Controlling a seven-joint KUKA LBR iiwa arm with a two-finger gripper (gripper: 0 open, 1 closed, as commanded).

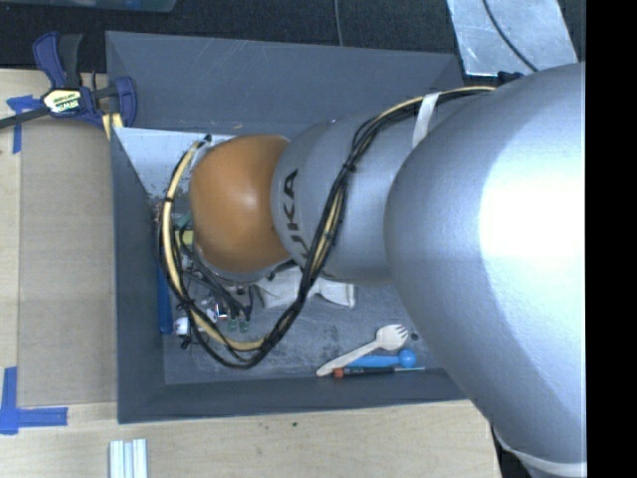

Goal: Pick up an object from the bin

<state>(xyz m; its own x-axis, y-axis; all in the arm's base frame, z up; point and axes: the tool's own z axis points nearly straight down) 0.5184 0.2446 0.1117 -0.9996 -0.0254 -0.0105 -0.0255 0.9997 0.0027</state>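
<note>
1. Dark capital letters [290, 210] run crosswise around the grey casing of the robot arm [478, 227], just beside its orange cover [234, 202]. They read "UKA", with the leading letter partly cut off.
2. Other text can be read on the clamp's label at the upper left: "QUICK-GRIP".

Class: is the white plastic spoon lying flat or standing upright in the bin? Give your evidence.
Lying flat. The white spoon shows its whole length along the bin floor, beside a blue pen.

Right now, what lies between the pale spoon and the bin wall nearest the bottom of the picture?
In the camera view, a blue pen with an orange end lies there, just beside the spoon, along the foot of that wall.
</note>
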